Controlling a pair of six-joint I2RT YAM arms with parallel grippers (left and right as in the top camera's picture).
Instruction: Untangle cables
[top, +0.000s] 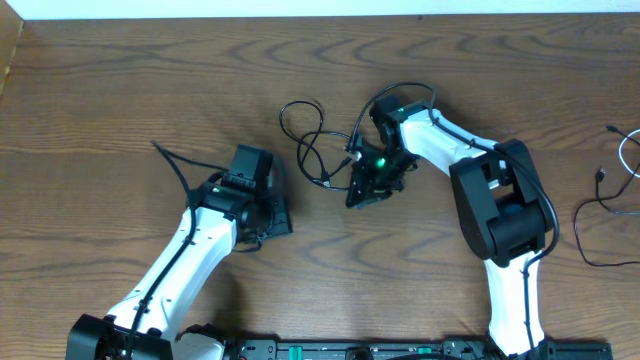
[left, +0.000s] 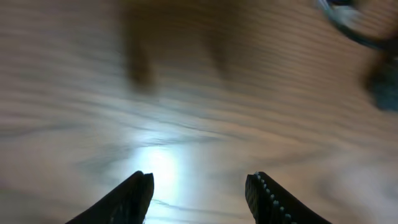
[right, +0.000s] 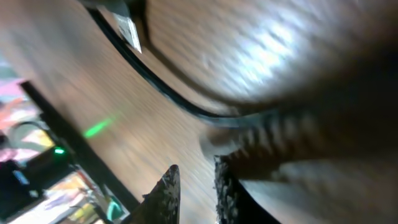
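A thin black cable lies in loose loops on the wooden table, centre back, with its plug end near my right gripper. In the right wrist view the black cable runs across the table above my right gripper. Its fingers are only narrowly apart, with bare wood between them. My left gripper sits left of the loops. In the left wrist view the left gripper is half open and empty over blurred wood, and a blurred bit of cable shows at the top right.
More thin cords lie at the table's far right edge: a black cord and a white cord. A thick black robot cable trails from the left arm. The table's back edge runs along the top.
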